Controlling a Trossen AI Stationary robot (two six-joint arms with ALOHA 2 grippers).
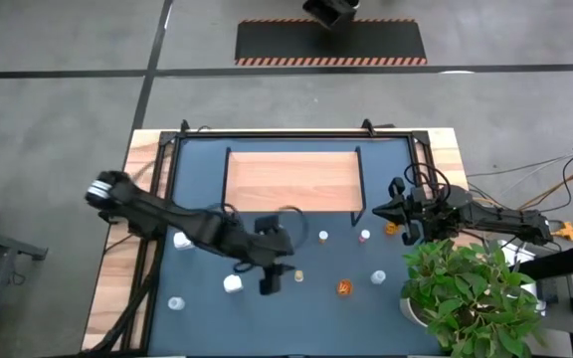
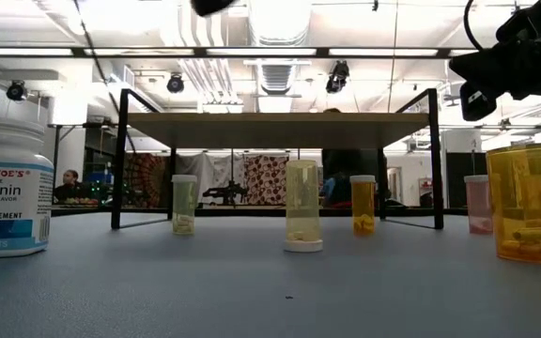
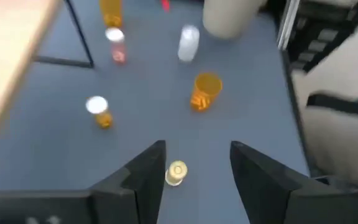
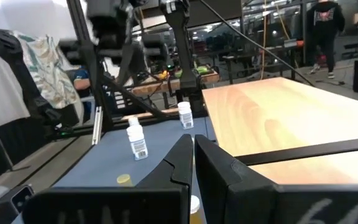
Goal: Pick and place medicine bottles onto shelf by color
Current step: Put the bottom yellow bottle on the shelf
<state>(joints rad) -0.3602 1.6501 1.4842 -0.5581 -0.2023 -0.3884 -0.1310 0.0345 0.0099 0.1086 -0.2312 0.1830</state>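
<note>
Left hand over a capped amber bottle
Its dark, angular fingers stand apart, empty, the small cylinder between them on the matte blue desk; right hand shut, empty.

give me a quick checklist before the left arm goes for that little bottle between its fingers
1. Left gripper open: ok.
2. Small amber bottle lined up between the fingers: ok.
3. Neighbours clear: the open orange bottle and the capped amber one stand apart from it: ok.
4. Shelf top free for placing: ok, no bottle shows on it.
5. Right gripper shut and out of the way, by the shelf's right end: ok.
6. Gripper low enough to close on the bottle: not yet.
</note>
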